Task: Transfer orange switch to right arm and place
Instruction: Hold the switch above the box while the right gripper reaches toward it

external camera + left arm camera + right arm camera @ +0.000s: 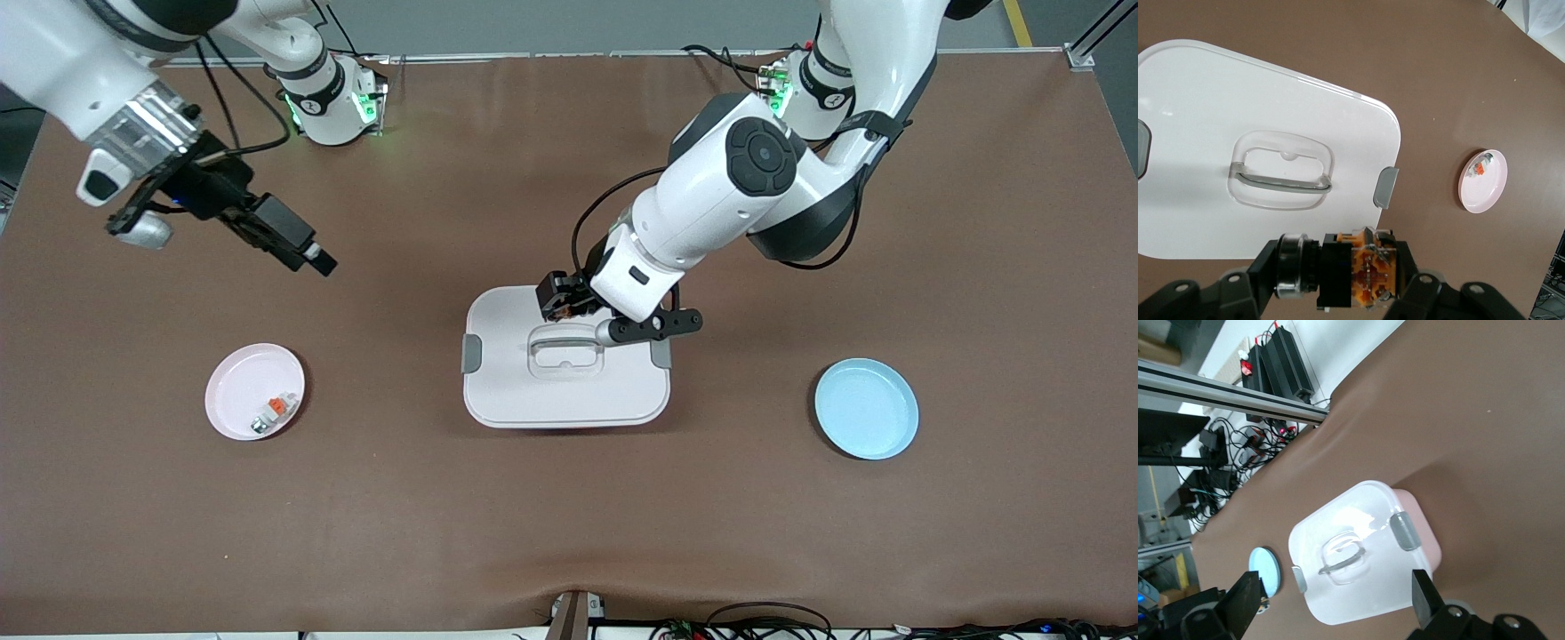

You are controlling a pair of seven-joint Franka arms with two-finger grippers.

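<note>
Two grippers: left gripper (569, 300) clamps the orange switch (1361, 272) between its jaws above the white lidded box's (533, 391) edge; right gripper (307, 253), jaws spread wide and empty, hangs over bare table (569, 533).

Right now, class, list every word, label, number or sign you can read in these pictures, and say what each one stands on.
No text can be read.
Both arm bases carry a small round dark mark, too small to read.
The white lidded box, pink plate, blue plate and orange switch held by the left gripper show no lettering.
The right gripper, open over the table, shows none either.
</note>
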